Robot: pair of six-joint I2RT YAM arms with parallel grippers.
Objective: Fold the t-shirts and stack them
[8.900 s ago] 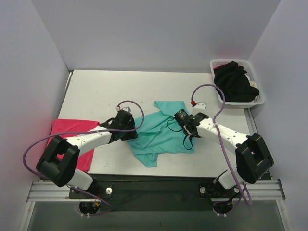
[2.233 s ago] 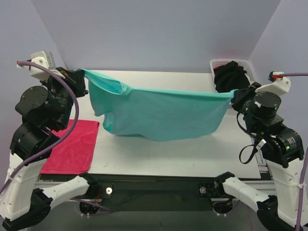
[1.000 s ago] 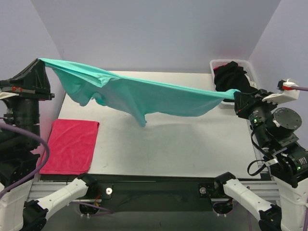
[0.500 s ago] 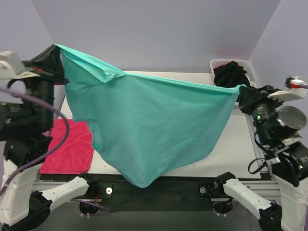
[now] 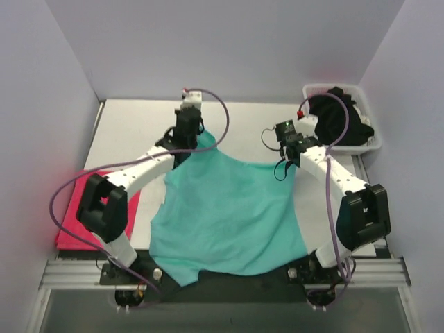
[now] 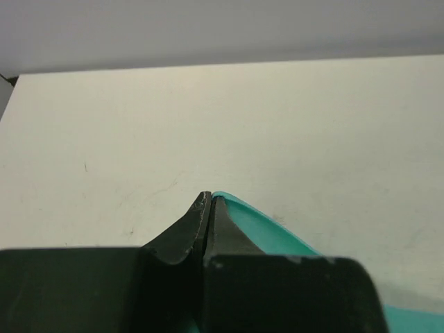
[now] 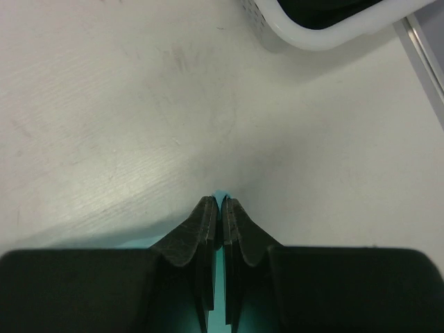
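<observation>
A teal-green t-shirt point(image 5: 229, 208) lies spread flat on the table, its near hem hanging over the front edge. My left gripper point(image 5: 193, 142) is shut on its far left corner; in the left wrist view the jaws point(image 6: 208, 199) pinch the teal edge point(image 6: 267, 227). At the far right corner my right gripper point(image 5: 288, 154) is shut too, with a teal strip between the closed fingers point(image 7: 223, 202). A pinkish-red towel point(image 5: 68, 225) lies folded at the left, partly hidden by the left arm. Black t-shirts point(image 5: 338, 123) fill the basket.
The white slotted basket point(image 5: 370, 144) stands at the far right corner, and its rim point(image 7: 312, 31) also shows just ahead of my right gripper. Bare table point(image 5: 139, 125) lies beyond the teal shirt up to the back wall. Purple cables loop over both arms.
Both arms have dropped from holding the teal shirt stretched high in the air to low over the table. The shirt now lies spread flat, still gripped at both far corners.
</observation>
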